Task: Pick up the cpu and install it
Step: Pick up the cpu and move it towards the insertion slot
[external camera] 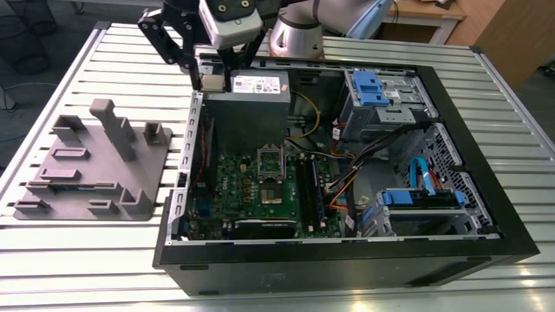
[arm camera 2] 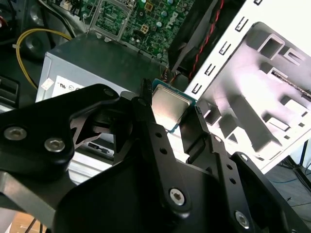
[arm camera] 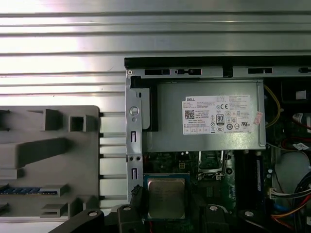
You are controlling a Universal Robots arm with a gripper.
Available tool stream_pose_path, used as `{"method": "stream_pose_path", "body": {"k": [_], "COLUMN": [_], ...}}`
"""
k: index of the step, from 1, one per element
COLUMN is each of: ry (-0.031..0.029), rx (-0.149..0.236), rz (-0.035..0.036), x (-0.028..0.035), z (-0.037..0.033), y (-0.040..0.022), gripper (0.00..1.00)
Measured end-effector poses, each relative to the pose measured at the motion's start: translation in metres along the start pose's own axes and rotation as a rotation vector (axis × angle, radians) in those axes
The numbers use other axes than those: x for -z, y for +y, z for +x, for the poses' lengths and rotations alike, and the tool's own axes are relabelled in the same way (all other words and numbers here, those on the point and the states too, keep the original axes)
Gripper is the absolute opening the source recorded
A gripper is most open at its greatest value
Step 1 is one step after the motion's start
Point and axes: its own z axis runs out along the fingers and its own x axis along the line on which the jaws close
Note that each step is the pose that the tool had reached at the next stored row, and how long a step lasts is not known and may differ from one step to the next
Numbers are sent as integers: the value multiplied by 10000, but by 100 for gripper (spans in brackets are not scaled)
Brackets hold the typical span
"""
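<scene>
Above the one open computer case (external camera: pixel 347 260), the single gripper (arm camera 2: pixel 171 121) is closed on one cpu (arm camera 2: pixel 168 108), two fingers (arm camera 2: pixel 148 121) clamping its edges; one grey fixture tray (external camera: pixel 95 169) lies beside the case.

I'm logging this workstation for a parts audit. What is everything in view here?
cpu: one, silvery-grey, held between the gripper's fingers above the computer case
computer case: one, black, open, on the table
power supply: one, grey, inside the case at the arm's end
motherboard: one, green, on the case floor
drive brackets: two, blue, inside the case, toward the exterior view's right
fixture block: one, grey, on the table, at the exterior view's left of the case
table: one, silvery slatted metal, under everything
gripper: one, black, shut on the cpu
arm: one, pale grey, behind the case
</scene>
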Motion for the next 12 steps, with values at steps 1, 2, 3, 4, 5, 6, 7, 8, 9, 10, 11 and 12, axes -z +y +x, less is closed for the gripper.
{"method": "stream_pose_path", "body": {"k": [1, 2, 3, 4, 5, 6, 7, 8, 9, 10, 11, 12], "ry": [4, 8, 12, 14, 15, 15, 15, 15, 15, 14, 15, 15], "rx": [0, -1, -1, -1, -1, -1, -1, -1, 0, 0, 0, 0], "rz": [1, 0, 0, 0, -1, -1, -1, 0, -1, -2, -1, 0], "x": [-2, -4, -7, -10, -15, -21, -27, -33, -41, -52, -65, -79], "z": [-17, -38, -60, -80, -99, -117, -136, -155, -170, -178, -183, -187], "y": [0, 1, 2, 2, 3, 3, 3, 4, 4, 3, 2, 1], "gripper": [47, 47, 47, 47, 47, 47, 47, 47, 47, 47, 47, 47]}}
